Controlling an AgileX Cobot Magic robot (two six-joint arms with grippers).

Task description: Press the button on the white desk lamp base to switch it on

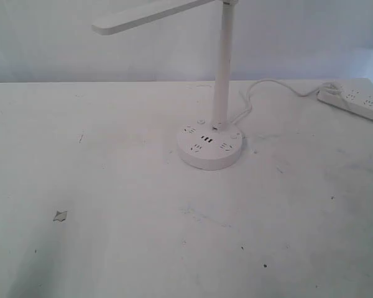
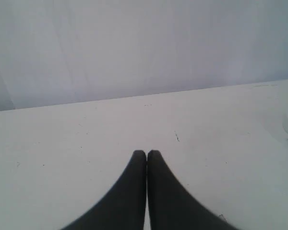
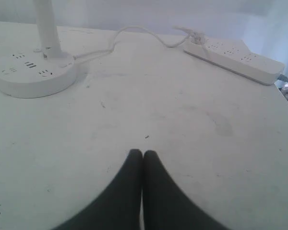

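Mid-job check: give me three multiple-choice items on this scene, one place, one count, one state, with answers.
1. In the exterior view, where is the power strip relative to the lamp base? A) left of it B) right of it, farther back C) stacked on it
2. How many dark USB slots are on the base? A) one B) three C) six
3. How do the left tool and right tool stand? A) both shut, holding nothing B) both wide open C) right clamped on the cord
Answers: 1 B, the strip sits toward the table's far right; 2 B, three dark marks by the stem; 3 A, each wrist view shows jaws pressed together, nothing between.
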